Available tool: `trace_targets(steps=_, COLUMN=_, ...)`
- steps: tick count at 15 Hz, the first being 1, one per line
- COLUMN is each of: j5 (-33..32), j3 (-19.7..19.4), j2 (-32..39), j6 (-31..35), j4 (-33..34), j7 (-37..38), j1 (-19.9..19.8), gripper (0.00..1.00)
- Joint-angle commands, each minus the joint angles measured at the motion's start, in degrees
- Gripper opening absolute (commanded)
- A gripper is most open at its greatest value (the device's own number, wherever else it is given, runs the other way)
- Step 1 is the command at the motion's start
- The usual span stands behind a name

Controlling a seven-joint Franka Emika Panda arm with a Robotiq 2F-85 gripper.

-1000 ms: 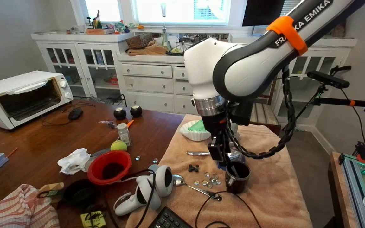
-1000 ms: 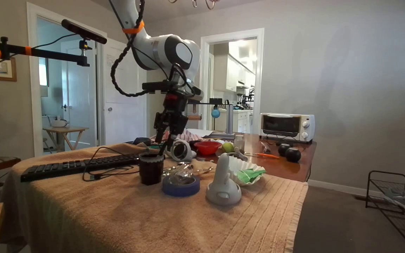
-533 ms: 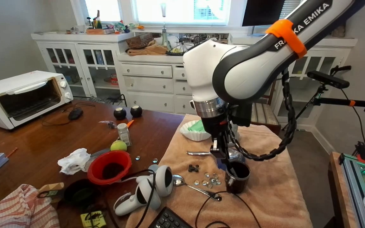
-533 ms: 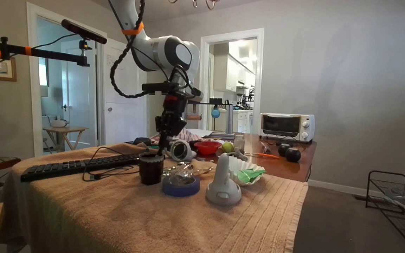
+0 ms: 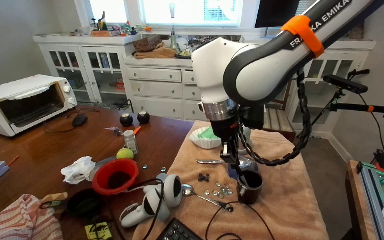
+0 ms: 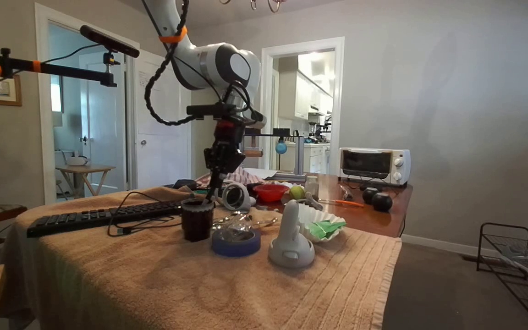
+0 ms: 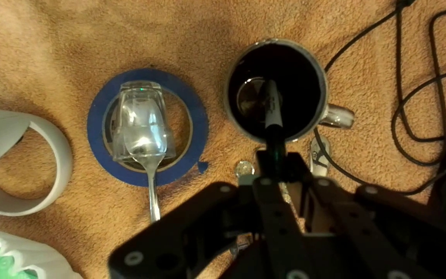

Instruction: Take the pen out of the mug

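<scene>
The dark, glossy mug (image 5: 251,196) stands upright on the towel, its handle (image 7: 338,116) pointing right in the wrist view. The pen (image 7: 273,106) leans in it: its grey lower part is inside the mug, while its dark upper part rises past the rim into my gripper (image 7: 280,164). The two fingertips are pressed on either side of the pen's upper end. Both exterior views show the gripper (image 6: 217,183) above and beside the mug's rim, with the pen (image 6: 207,199) slanting down from it. The pen's very top is hidden among the fingers.
Close beside the mug lies a blue tape roll (image 7: 99,128) with a clear glass and a spoon (image 7: 145,141) over it. A white controller (image 6: 291,254), a keyboard (image 6: 103,219) and a cable (image 7: 399,97) surround it. Glass beads (image 5: 222,191) lie near the mug.
The jaws stood apart around the pen a second ago and have now come together on it. The gripper dipped a little, then rose slightly. The mug has not moved.
</scene>
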Motion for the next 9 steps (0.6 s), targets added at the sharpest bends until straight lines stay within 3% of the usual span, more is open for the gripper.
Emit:
trace_targets(steps=1, j5=0.21, j3=-0.44, j2=-2.89, j6=-4.46, j4=1.06, j7=-0.2, j1=0.35, gripper=0.04)
trace_targets(steps=6, j5=3.26, j3=-1.94, j2=-4.32, j6=-16.5, j4=8.0, j7=2.48, j1=-1.3, gripper=0.04)
trace_targets(steps=9, j5=8.67, j3=-3.6, j2=-2.98, j6=-21.99, j4=12.76, j7=4.17, j1=-3.16, gripper=0.04)
